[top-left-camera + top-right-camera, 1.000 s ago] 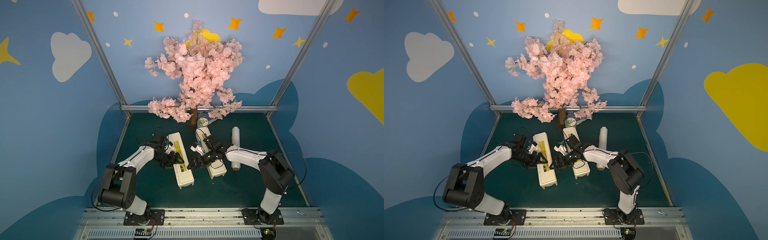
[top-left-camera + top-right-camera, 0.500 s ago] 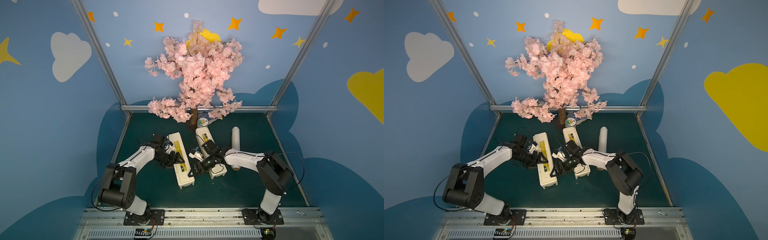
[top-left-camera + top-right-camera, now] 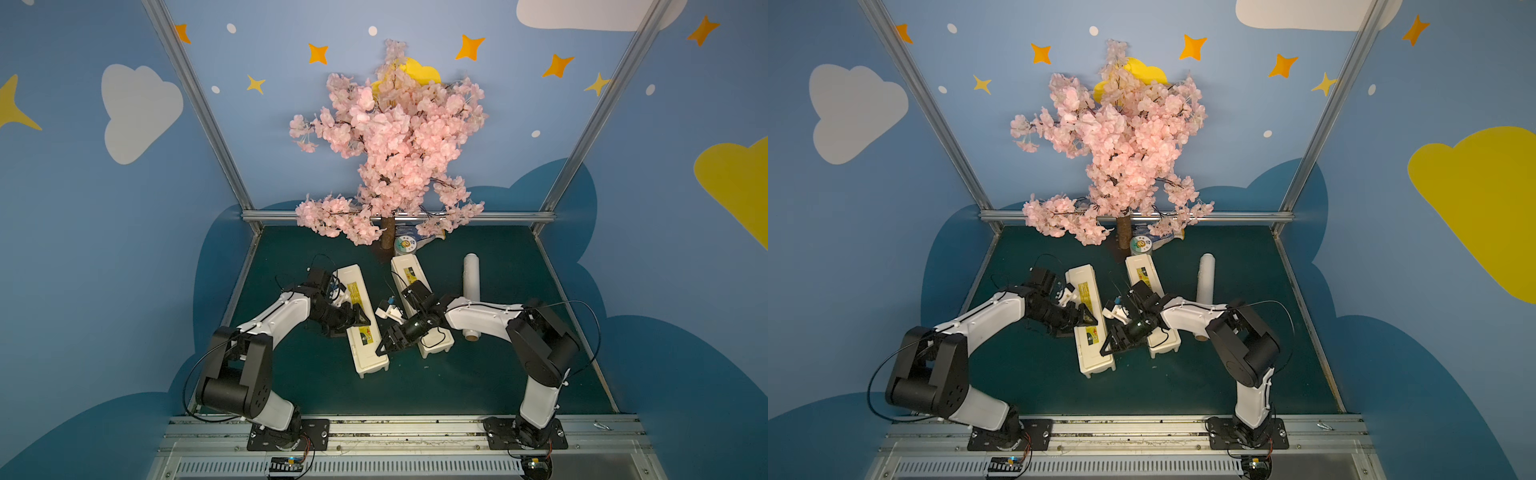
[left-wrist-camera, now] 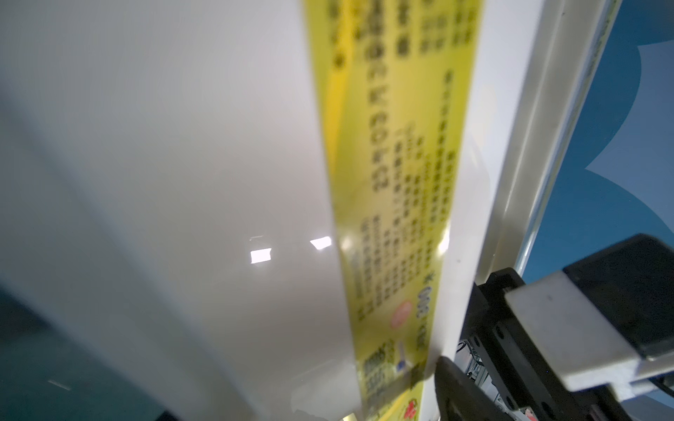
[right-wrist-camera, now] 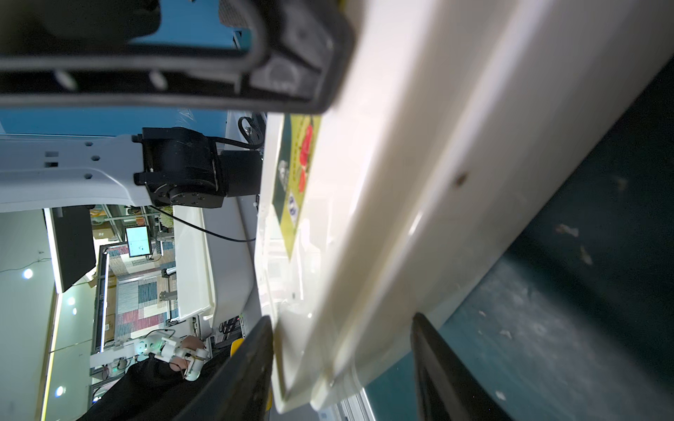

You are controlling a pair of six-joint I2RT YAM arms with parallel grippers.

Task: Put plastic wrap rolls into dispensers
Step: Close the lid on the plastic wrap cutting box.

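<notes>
Roll: one plastic wrap roll lies loose on the worktop, toward its right edge, near the second dispenser but outside it. No other roll can be seen.
Dispensers: both lie mid-worktop, apart, labels up, lids apparently shut. The first dispenser is nearer the left edge.
Right gripper: its jaws stand on either side of the first dispenser's long right rim, toward the front end. Whether they pinch it cannot be told. This placing probably serves to raise the lid.
Left gripper: it reaches over the same box at mid-length, jaws spread wide across the lid. A real grip cannot be told. It likely steadies the box against sliding.
Can: stands at the back edge, not involved.
</notes>
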